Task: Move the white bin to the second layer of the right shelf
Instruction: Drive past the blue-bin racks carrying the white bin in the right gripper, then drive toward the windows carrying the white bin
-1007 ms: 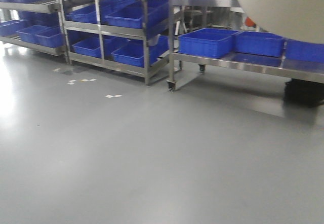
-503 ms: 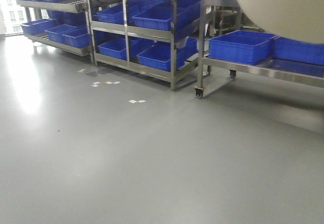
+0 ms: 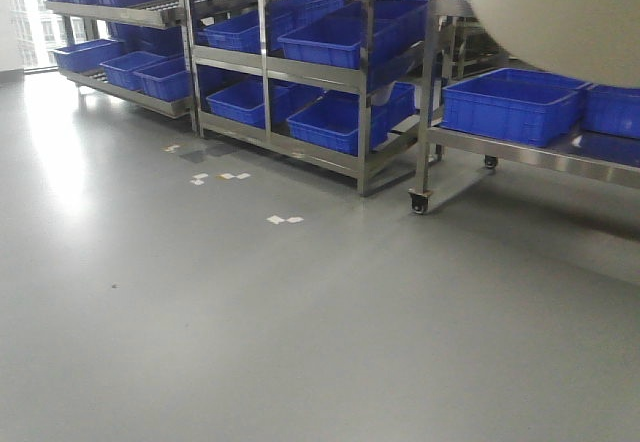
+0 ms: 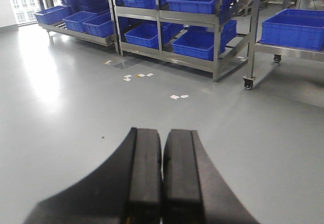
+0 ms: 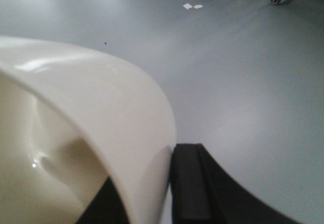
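- Pinched the bin (image 5: 101,107) by its wall with the right claw (image 5: 144,183): one finger (image 5: 190,183) outside, the other dark inside the tub, rim caught between.
- Kept the left claw (image 4: 163,148) squeezed shut on nothing, pads touching, pointed over bare floor (image 4: 76,107).
- Carried the bin (image 3: 560,12) high in the front view's top right corner, same spot as half a second and a second back (so no slip in the grasp, by the look of it).
- Swung and rolled meanwhile: slid the rack (image 3: 365,82), its crates (image 3: 330,42) and the tape marks (image 3: 285,219) rightward and nearer across the three front pictures.
- Read that as transit, not placing: bin well apart from any shelf, delivery not yet begun.
- Could not tell which tier was the goal.
- Learned the grip only from the right wrist view; saw just the bin's underside from the front.
- Caught the trolley (image 3: 520,147) and its caster (image 3: 420,202) in front and left wrist views.
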Controlling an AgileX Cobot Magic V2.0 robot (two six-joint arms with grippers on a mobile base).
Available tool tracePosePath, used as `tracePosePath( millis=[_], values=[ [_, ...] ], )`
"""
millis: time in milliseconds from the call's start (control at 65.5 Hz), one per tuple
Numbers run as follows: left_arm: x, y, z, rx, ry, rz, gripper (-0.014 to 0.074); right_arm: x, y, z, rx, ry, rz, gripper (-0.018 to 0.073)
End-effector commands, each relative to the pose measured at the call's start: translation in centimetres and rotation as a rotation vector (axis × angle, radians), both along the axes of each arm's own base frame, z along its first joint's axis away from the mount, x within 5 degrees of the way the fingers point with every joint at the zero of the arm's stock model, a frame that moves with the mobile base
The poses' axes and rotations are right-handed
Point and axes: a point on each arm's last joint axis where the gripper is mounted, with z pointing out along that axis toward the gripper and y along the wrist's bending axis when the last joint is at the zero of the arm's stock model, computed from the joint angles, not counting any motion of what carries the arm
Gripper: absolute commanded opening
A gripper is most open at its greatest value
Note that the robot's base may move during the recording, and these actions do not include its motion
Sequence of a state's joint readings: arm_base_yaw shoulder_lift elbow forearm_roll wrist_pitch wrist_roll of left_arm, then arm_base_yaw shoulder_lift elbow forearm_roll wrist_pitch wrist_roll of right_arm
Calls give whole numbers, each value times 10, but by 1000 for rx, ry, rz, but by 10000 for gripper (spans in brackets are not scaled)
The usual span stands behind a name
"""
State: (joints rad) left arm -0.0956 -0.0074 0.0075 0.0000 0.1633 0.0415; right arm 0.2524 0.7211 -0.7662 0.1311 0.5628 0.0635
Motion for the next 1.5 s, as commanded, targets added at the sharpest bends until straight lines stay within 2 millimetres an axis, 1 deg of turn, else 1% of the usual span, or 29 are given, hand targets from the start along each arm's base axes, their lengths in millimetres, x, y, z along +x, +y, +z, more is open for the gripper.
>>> tracePosePath(
  millis=[0, 1480],
  values=[
    [1, 0, -4, -8, -52, -4, 85, 1, -2, 19, 39, -132, -20, 56],
    [1, 0, -4, -8, -52, -4, 85, 1, -2, 19, 39, -131, -19, 56]
  ],
)
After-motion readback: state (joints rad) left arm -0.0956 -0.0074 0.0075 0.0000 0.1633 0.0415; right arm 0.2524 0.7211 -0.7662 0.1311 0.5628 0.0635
